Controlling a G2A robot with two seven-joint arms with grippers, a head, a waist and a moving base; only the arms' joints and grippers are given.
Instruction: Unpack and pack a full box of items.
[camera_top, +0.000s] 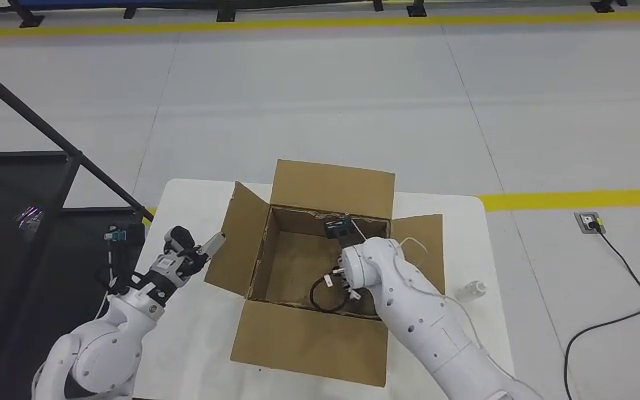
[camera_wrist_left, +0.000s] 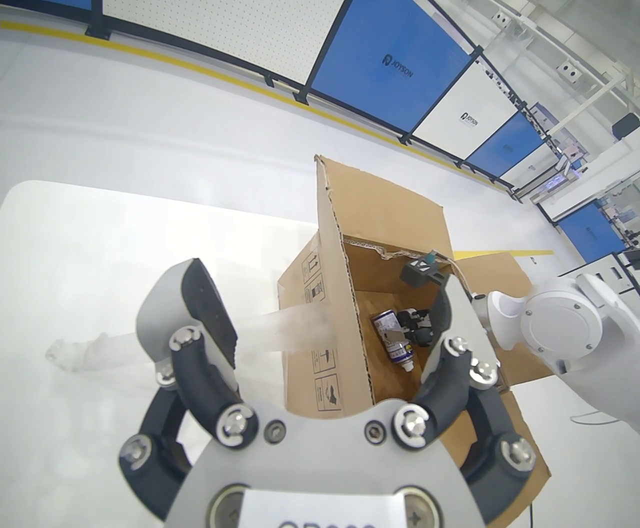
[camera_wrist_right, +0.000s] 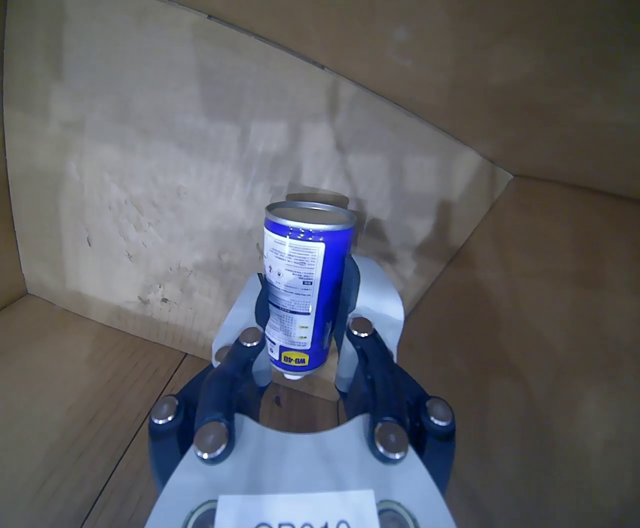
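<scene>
An open cardboard box (camera_top: 310, 345) stands in the middle of the white table (camera_top: 190, 200), its flaps spread outward. My right arm is down inside it, and my right gripper (camera_wrist_right: 307, 295) is opening around a blue spray can (camera_wrist_right: 305, 285), nozzle end toward the wrist, just above the box floor. From the left wrist view the can (camera_wrist_left: 392, 340) lies tilted between the dark fingers of the right gripper (camera_wrist_left: 415, 327). My left gripper (camera_wrist_left: 325, 300) is open and holds nothing, outside the box by its left flap (camera_top: 200, 250). The table beyond it is bare.
A small white object (camera_top: 475, 290) with a thin white cable lies on the table right of the box. A black frame (camera_top: 45, 165) stands off the table's left edge. Bare tabletop lies left of the box.
</scene>
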